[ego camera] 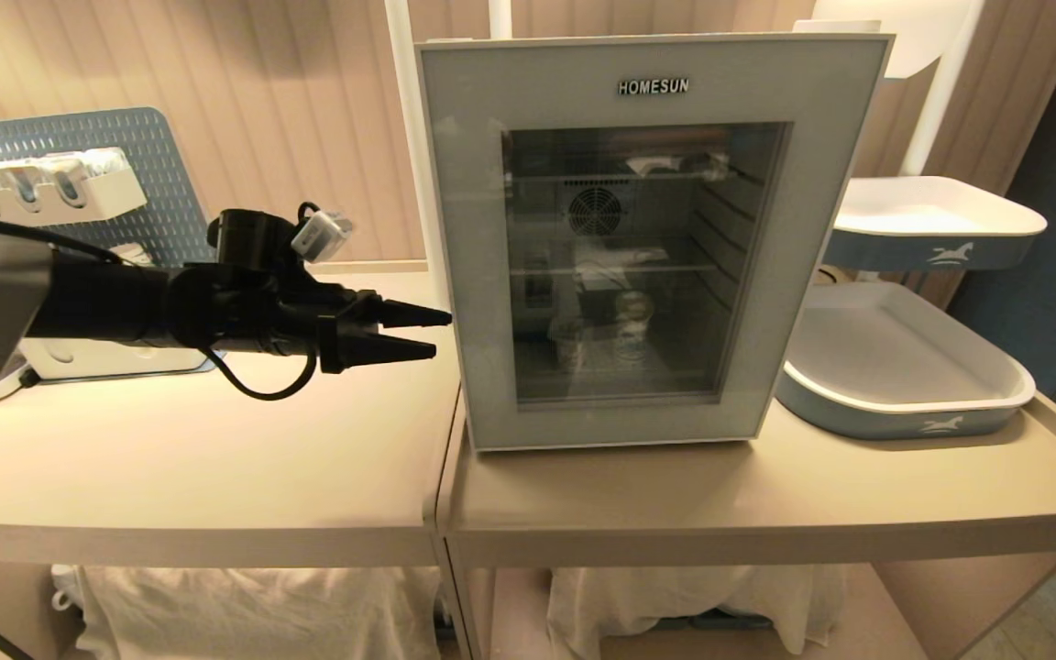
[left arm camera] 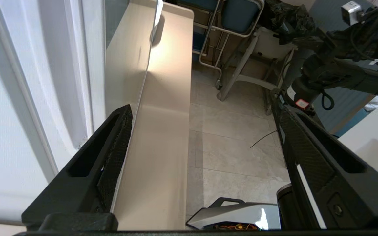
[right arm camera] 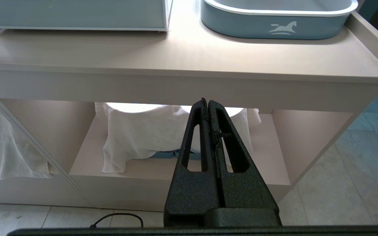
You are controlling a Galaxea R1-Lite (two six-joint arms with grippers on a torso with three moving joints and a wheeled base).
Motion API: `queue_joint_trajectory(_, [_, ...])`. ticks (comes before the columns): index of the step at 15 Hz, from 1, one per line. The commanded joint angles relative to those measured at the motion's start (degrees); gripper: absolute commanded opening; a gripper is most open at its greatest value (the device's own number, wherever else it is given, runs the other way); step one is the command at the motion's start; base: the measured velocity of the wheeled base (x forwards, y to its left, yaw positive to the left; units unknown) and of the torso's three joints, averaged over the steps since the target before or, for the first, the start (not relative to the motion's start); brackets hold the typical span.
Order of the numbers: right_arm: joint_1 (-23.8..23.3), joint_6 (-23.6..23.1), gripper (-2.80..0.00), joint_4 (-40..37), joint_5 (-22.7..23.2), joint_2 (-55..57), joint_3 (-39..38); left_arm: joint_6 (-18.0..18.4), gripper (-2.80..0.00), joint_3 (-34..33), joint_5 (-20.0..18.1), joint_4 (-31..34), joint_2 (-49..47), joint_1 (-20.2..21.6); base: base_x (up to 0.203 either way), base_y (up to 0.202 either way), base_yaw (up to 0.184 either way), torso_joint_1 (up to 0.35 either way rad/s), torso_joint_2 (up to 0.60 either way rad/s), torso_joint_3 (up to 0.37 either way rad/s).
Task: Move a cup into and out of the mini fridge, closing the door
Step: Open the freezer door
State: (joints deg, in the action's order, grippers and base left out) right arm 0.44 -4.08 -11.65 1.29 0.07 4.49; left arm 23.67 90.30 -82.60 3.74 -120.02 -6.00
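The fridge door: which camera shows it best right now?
Head view: the door faces the camera whole and shut. The left wrist view catches only its edge beside the open left gripper; the right wrist view only its bottom strip.

Before me two beige tables (ego camera: 216, 477) stand edge to edge. The right one bears the mini fridge (ego camera: 638, 247) and, just beside it, a blue-and-white tray (ego camera: 904, 367). The left one carries a blue pegboard rack with white holders (ego camera: 115, 357).
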Motion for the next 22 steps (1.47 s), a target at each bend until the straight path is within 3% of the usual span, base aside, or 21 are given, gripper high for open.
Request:
queue_joint_trajectory(1, [0.0, -0.05, -2.8, -0.04, 0.03, 0.01, 0.0, 0.14, 0.0, -0.31, -0.31, -0.52, -0.1, 0.02, 0.0, 0.0, 0.0, 0.0, 0.0, 0.0])
queue_joint_trajectory(9, [0.0, -0.14, -2.8, -0.04, 0.03, 0.01, 0.0, 0.15, 0.0, 0.42, 2.92, -1.46, 0.62, 0.71, 0.0, 0.0, 0.0, 0.0, 0.0, 0.0])
queue_joint_trajectory(12, [0.0, -0.14, -2.8, -0.04, 0.03, 0.01, 0.0, 0.06, 0.0, 3.11, 6.28, -1.41, -1.77, 0.52, 0.0, 0.0, 0.0, 0.0, 0.0, 0.0])
queue_joint_trajectory(22, [0.0, -0.14, -2.8, -0.04, 0.03, 0.01, 0.0, -0.59, 0.0, 2.1, 6.4, -1.0, -0.68, -5.27, 0.0, 0.0, 0.0, 0.0, 0.0, 0.0])
